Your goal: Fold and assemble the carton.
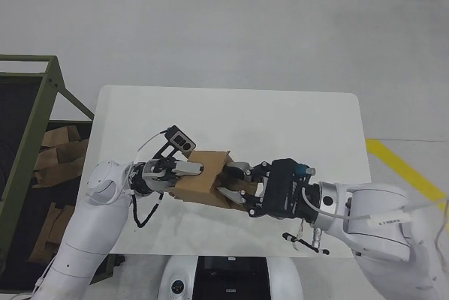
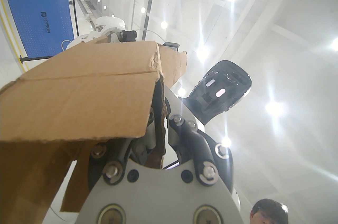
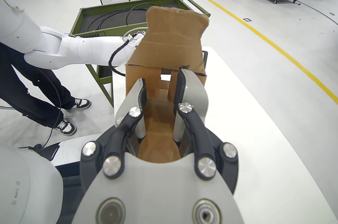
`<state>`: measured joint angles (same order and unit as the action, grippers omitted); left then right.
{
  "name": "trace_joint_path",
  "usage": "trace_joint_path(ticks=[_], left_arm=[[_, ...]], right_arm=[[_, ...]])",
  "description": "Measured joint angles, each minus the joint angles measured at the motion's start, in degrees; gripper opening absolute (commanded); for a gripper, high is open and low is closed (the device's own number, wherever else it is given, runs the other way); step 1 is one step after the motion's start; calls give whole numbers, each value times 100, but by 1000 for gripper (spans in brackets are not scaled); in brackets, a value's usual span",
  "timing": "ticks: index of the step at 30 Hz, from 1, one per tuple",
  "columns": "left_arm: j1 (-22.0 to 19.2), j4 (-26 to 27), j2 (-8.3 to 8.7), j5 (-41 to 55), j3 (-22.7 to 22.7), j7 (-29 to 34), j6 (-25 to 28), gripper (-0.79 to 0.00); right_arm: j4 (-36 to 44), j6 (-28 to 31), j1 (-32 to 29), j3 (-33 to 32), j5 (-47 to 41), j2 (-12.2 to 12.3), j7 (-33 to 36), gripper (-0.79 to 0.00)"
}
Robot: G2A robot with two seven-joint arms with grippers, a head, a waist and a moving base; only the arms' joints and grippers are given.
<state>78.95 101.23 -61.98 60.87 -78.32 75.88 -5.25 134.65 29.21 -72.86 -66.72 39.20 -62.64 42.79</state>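
Observation:
A brown cardboard carton [image 1: 206, 178] is held well above the white table [image 1: 284, 120] between my two arms, partly folded, with loose flaps. My left gripper [image 1: 181, 171] is shut on one carton wall; in the left wrist view the torn cardboard edge [image 2: 158, 114] runs down between its fingers and the carton [image 2: 79, 103] hides one finger. My right gripper [image 3: 161, 85] is partly shut at the carton's [image 3: 171, 45] open end. Its fingers [image 3: 184, 87] stand either side of a flap [image 3: 158, 130] that lies beneath them. One tall flap stands up at the far end.
A green metal cart [image 1: 29, 112] stands off the table's left side, with flat cardboard pieces [image 1: 55, 157] on it. In the right wrist view the cart [image 3: 105, 13] holds black cables. The table has bare room to the right and at the back.

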Motion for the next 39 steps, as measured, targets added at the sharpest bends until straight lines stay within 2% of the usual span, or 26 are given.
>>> trace_joint_path(ticks=[27, 39], left_arm=[[14, -25, -1, -14, 6, 45, 37, -785], [54, -8, 1, 95, -98, 46, 112, -785]], right_arm=[[-115, -358, 412, 503, -33, -2, 253, -585], [2, -443, 245, 142, -93, 57, 147, -557]])
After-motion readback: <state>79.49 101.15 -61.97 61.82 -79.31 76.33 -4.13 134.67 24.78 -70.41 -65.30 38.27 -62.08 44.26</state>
